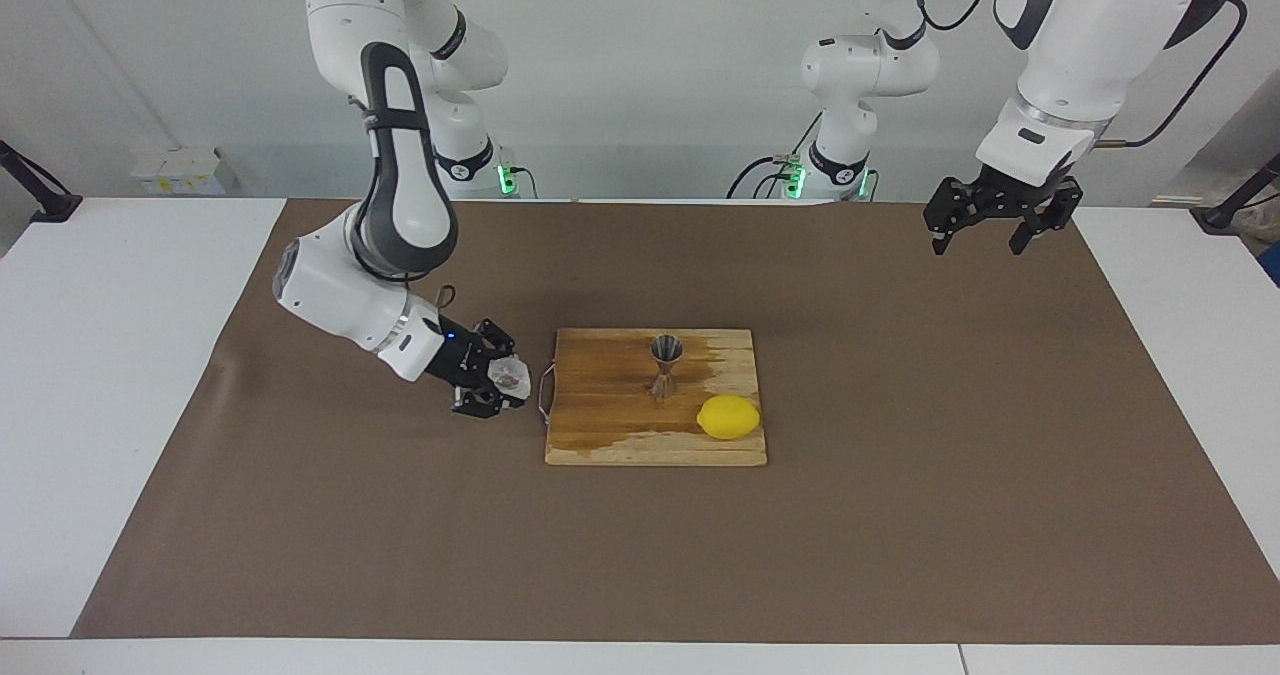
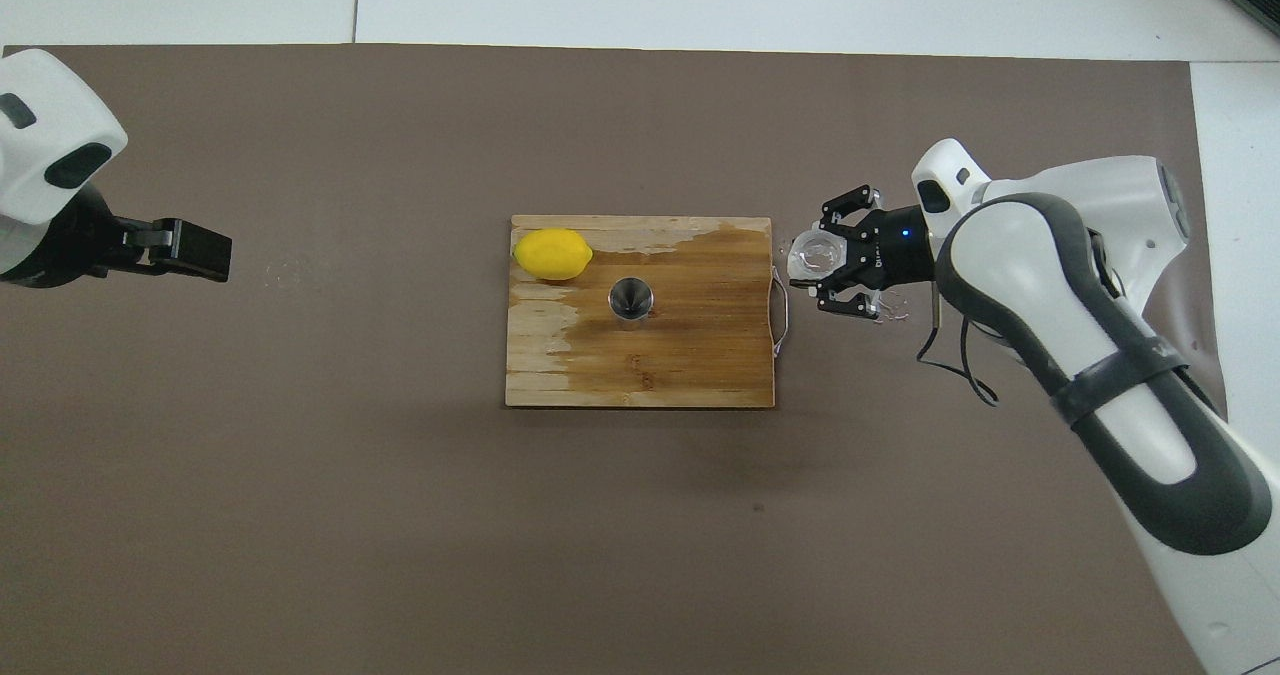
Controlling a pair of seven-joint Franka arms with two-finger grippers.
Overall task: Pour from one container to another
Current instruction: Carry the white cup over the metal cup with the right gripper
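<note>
I see the right pincer clenched on the cup beside the cutting board. The jigger stands on the board. The left pincer waits, released, over the counter.

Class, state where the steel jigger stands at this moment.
The steel jigger stands upright mid wooden cutting board, nearer the robots than the lemon beside it.
</note>
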